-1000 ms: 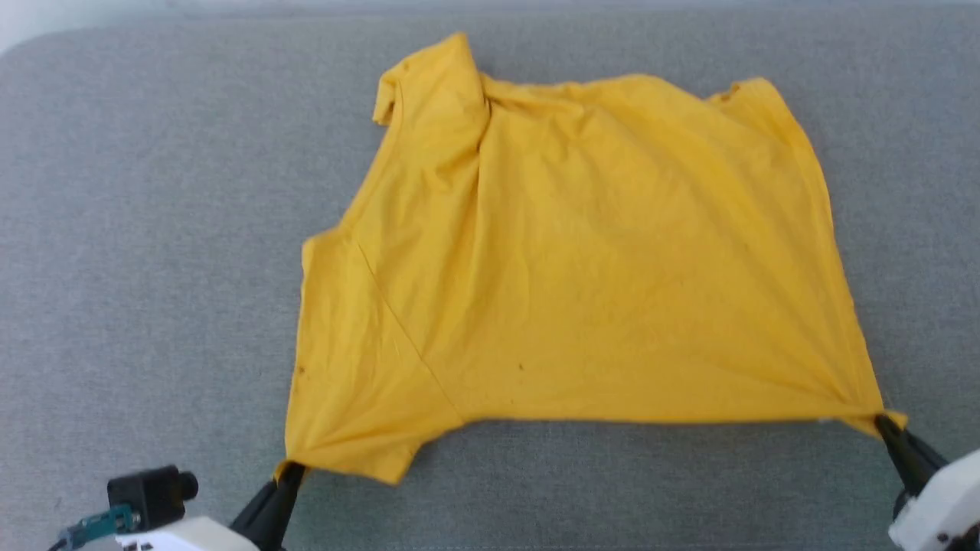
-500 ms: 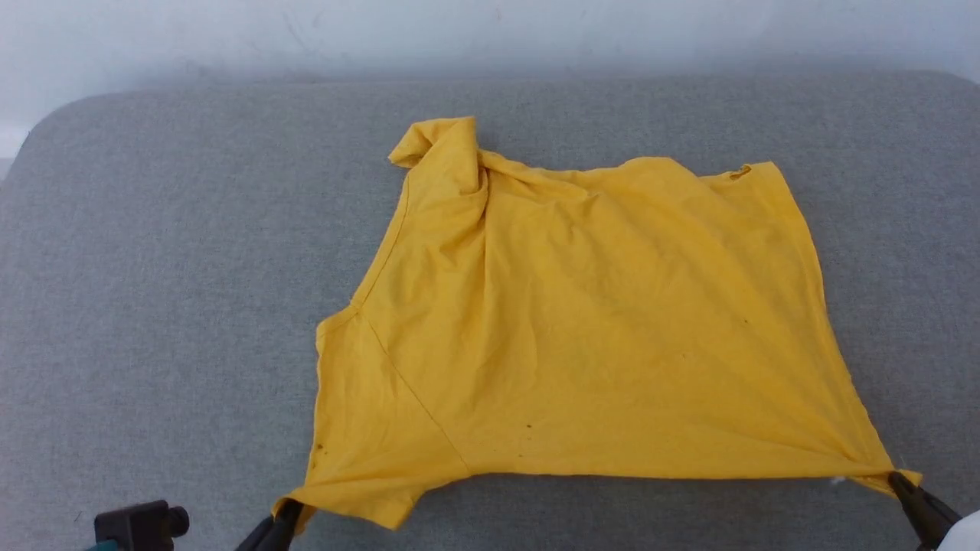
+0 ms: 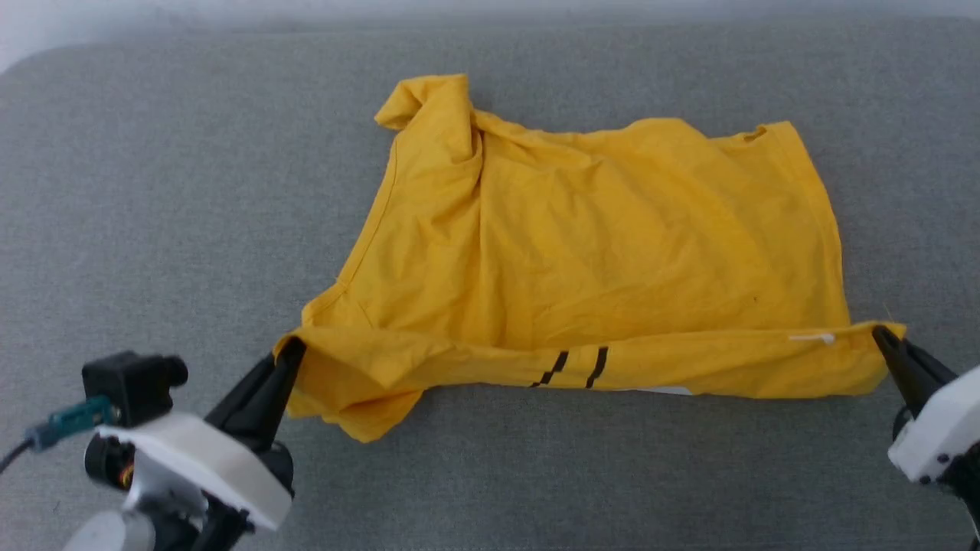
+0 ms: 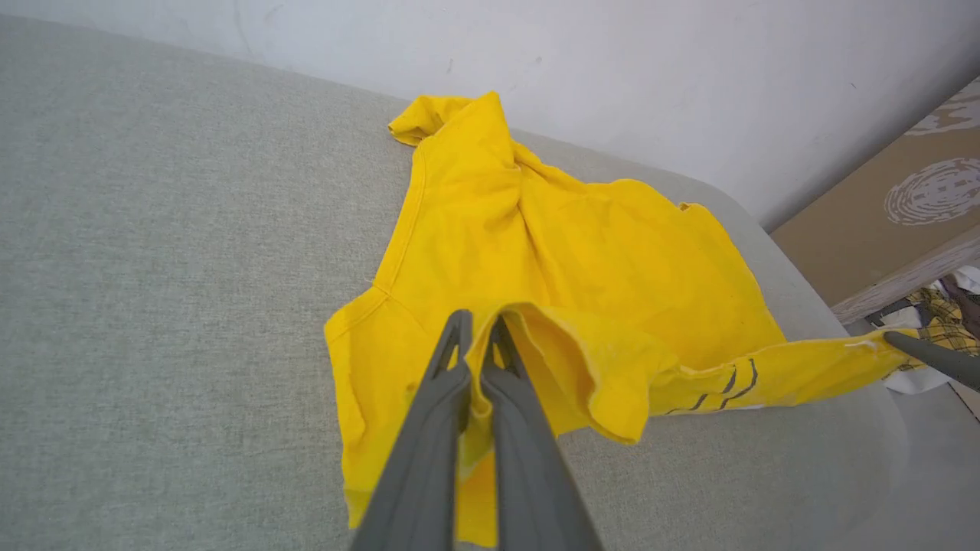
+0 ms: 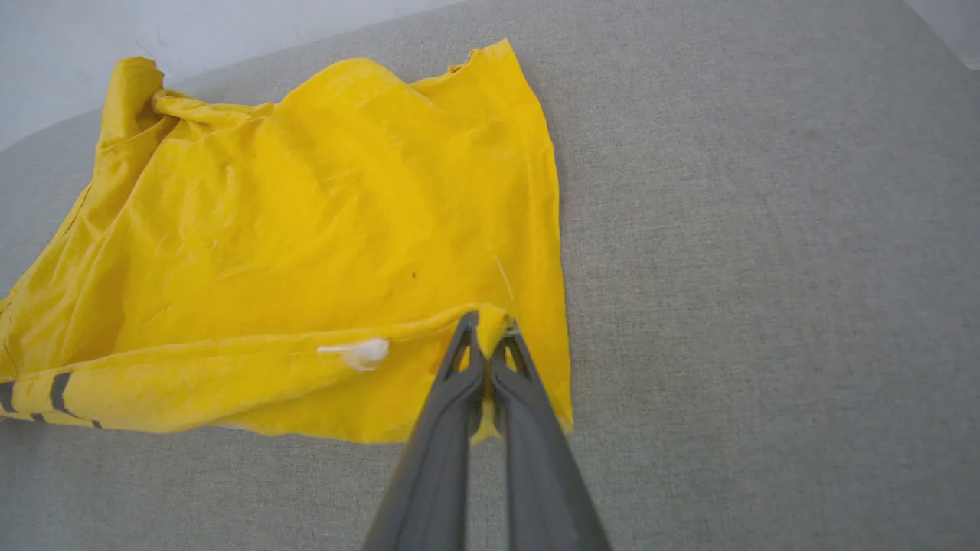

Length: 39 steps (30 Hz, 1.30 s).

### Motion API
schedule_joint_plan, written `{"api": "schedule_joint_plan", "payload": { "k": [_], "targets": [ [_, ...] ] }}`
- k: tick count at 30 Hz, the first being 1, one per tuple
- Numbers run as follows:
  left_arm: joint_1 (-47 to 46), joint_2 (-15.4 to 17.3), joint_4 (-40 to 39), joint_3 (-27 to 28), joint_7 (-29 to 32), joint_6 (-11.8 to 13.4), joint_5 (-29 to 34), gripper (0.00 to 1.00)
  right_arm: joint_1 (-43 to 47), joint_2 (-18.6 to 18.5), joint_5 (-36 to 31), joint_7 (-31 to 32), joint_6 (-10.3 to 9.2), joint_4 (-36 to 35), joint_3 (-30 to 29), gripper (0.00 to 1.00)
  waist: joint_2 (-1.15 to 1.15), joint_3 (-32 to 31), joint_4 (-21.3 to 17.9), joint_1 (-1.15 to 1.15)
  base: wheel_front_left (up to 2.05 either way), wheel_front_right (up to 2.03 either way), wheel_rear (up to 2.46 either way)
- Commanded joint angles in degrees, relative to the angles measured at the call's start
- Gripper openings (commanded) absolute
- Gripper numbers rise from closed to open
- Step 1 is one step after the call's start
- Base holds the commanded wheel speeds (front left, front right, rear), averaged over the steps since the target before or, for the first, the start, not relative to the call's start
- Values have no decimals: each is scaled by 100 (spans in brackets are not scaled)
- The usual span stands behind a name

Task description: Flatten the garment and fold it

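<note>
The yellow T-shirt (image 3: 597,245) lies wrinkled on the grey cushion, its near edge lifted and rolled toward the far side, so black line markings (image 3: 574,367) show on the turned-up band. My left gripper (image 3: 292,350) is shut on the near left corner by the sleeve (image 4: 478,329). My right gripper (image 3: 880,334) is shut on the near right corner (image 5: 488,321). A small white tag (image 5: 356,352) sits on the lifted hem. The far left sleeve (image 3: 421,99) is bunched up. In the left wrist view the right gripper's fingers (image 4: 930,356) hold the stretched hem.
The grey fabric surface (image 3: 153,229) spreads wide to the left and near side of the shirt. A pale wall (image 4: 612,69) runs behind it. Beyond the surface's right end stand a brown board (image 4: 888,207) and some checked cloth (image 4: 942,321).
Both grippers have lifted the near hem and carried it toward the far side, folding it over and exposing the black markings. The head camera has also shifted.
</note>
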Motion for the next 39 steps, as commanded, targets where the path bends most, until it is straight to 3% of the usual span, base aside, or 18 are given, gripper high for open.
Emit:
{"api": "schedule_joint_plan", "payload": {
  "k": [1,14,32,33,35,38,39],
  "targets": [
    [-155,27,56,-21,20,-48,64,0,-125,-30,-39,-13,-11,49,29,0,-1,206,0,-1,0,0,0],
    [-1840,-226,1396,-274,-360,-526,552,0,-1336,-314,-216,-355,-11,967,376,0,-1,1028,-16,-1,0,0,0],
    [-2730,-595,3333,-766,-193,-932,513,0,-2000,-439,-316,-406,-11,2214,813,2,-1,1398,-92,-1,0,0,0],
    [-2752,-606,3375,-769,-200,-942,500,0,-2019,-437,-309,-374,-11,2272,810,28,-1,1389,-92,-1,0,0,0],
    [-2782,-631,3438,-765,-222,-956,464,2,-2055,-439,-304,-387,-11,2335,809,100,-1,1363,-90,-1,0,0,0],
    [-2782,-666,3460,-734,-274,-968,392,54,-2071,-409,-330,-435,-11,2383,782,100,-1,1295,-80,-1,0,0,0],
    [-2769,-675,3449,-715,-303,-969,367,88,-2067,-400,-311,-457,-11,2362,782,100,-1,1268,-73,-1,0,0,0]
  ]
}}
